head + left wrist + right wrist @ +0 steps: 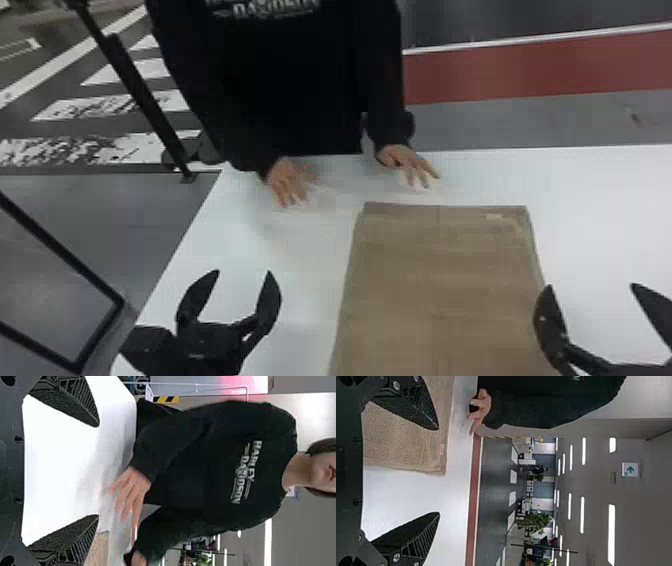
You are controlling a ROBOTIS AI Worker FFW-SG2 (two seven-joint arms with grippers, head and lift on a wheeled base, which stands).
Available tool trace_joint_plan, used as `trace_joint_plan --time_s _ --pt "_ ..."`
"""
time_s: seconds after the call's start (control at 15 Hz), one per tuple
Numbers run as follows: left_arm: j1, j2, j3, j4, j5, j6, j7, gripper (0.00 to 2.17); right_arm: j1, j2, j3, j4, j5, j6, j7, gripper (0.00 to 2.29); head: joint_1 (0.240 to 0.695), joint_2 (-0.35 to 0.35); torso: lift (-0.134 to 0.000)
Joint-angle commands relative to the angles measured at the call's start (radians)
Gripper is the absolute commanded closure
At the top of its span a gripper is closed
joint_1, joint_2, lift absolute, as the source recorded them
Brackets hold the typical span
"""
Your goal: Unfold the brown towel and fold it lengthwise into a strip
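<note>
black sweatshirt [300,75]: white lettering [245,471] | white sign [636,475]: green arrow [630,470] | brown towel [435,280]: small pale label [494,217]

Towel [440,280]: located on the table [605,200], lying flat, with its far edge short of the table's far edge. Label [494,216]: on the towel, near the far right corner. Left gripper [244,272]: positioned left of the towel, apart from it. Right gripper [591,285]: positioned at the towel's right edge (one finger overlaps that edge in the head view; contact cannot be determined). Pole [142,95]: standing on the floor, left of the table's far left corner.
</note>
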Motion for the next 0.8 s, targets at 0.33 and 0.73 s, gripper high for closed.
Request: trace_joint_plan --time_s 0.33,0.73 --pt "-0.004 -0.003 -0.003 0.005 -0.001 0.000 0.000 0.05 -0.155 0.002 -0.010 0.070 -0.014 0.165 0.013 0.12 0.695 0.274 -0.121" --pt "-0.030 0.002 -0.005 0.025 0.000 0.021 -0.002 0.05 -0.422 -0.002 -0.021 0.268 -0.107 0.303 0.099 0.12 0.695 0.257 -0.121"
